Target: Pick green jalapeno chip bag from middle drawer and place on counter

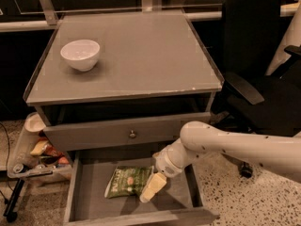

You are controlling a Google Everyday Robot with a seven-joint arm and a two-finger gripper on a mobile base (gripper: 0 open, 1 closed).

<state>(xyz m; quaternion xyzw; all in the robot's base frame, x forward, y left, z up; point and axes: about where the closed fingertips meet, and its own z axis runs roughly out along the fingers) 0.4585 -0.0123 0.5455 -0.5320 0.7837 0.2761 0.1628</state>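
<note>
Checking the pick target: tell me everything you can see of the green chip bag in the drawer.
The green jalapeno chip bag is a small crinkly foil packet, green with pale lettering, lying flat and askew on the middle drawer floor. The gripper hangs at its right edge; contact cannot be told.
</note>
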